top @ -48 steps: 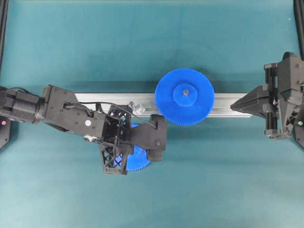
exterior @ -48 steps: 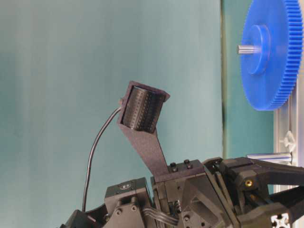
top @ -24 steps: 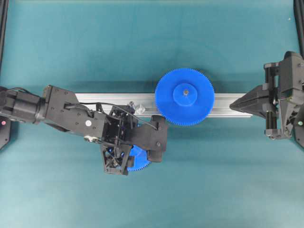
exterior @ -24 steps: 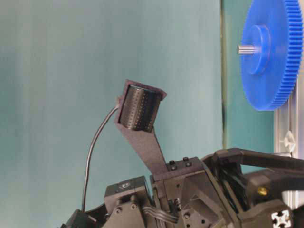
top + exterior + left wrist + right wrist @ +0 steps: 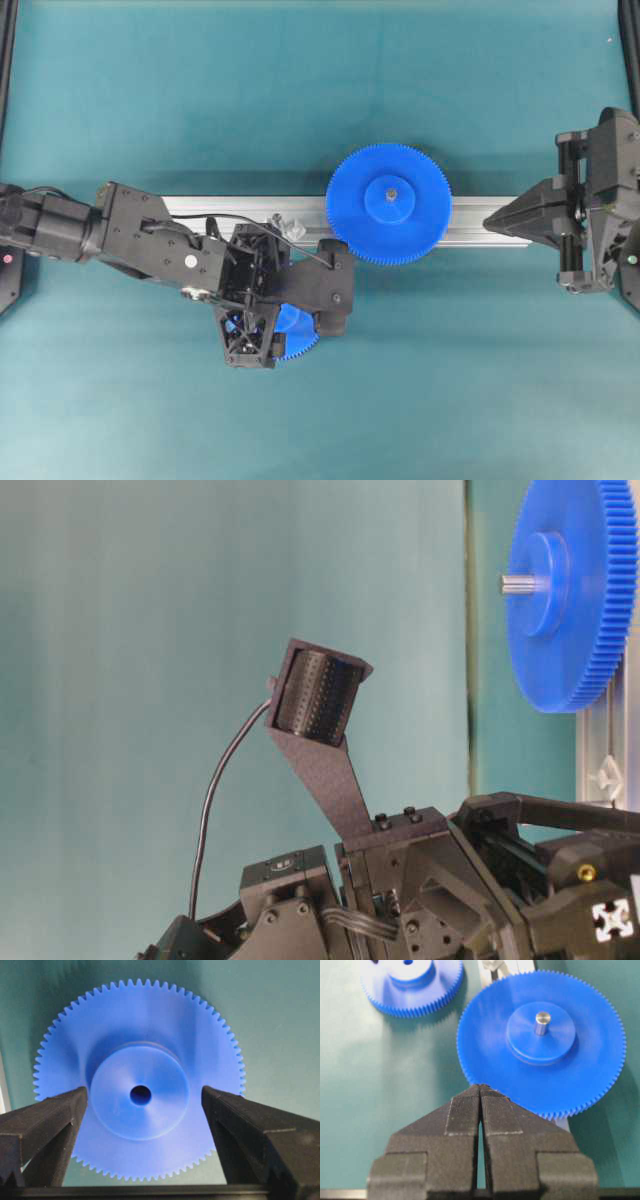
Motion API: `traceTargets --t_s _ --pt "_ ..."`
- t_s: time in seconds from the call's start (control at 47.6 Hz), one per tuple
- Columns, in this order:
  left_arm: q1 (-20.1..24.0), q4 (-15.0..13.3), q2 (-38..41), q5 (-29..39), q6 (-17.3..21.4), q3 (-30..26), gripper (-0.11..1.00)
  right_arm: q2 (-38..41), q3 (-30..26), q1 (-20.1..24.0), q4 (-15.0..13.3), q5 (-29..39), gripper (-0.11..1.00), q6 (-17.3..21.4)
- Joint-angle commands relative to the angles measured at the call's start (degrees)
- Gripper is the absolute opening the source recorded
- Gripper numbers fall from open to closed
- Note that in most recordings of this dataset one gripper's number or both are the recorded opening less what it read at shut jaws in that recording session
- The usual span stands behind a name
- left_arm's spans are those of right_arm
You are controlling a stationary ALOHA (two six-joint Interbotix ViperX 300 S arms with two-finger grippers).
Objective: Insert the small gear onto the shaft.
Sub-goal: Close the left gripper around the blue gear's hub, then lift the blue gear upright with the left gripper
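Note:
The small gear (image 5: 140,1095) lies flat on the teal mat, hub up, its dark centre hole showing. My left gripper (image 5: 145,1097) hangs over it, open. Its fingers (image 5: 55,1115) stand on either side of the hub, clear of it. From overhead the left gripper (image 5: 283,322) covers most of the small gear (image 5: 300,340). The shaft (image 5: 291,224), with its clear base pieces, sits on the rail just behind the left wrist. My right gripper (image 5: 480,1091) is shut and empty, and it rests at the rail's right end (image 5: 500,218).
A larger blue gear (image 5: 388,204) with a grey pin sits on the aluminium rail (image 5: 200,207), between the shaft and the right gripper. The rail runs left to right across the mat's middle. Dark frame posts stand at both side edges.
The left jaws have gone from shut to wide open around the small gear's hub. The left wrist has shifted a little to the right. The right arm has not moved.

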Motion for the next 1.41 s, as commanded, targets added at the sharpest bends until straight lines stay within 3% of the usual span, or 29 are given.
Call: traceTargets --t_s 0.0,1.387 --pt "0.1 0.2 -0.9 -0.3 -0.2 -1.2 0.93 0.2 -0.9 -0.1 0.0 -0.5 0.02 0.3" --pt "0.1 0.1 1.9 -1.1 -0.3 -1.1 0.92 -0.3 -0.8 -0.2 0.0 -0.4 0.02 0.4"
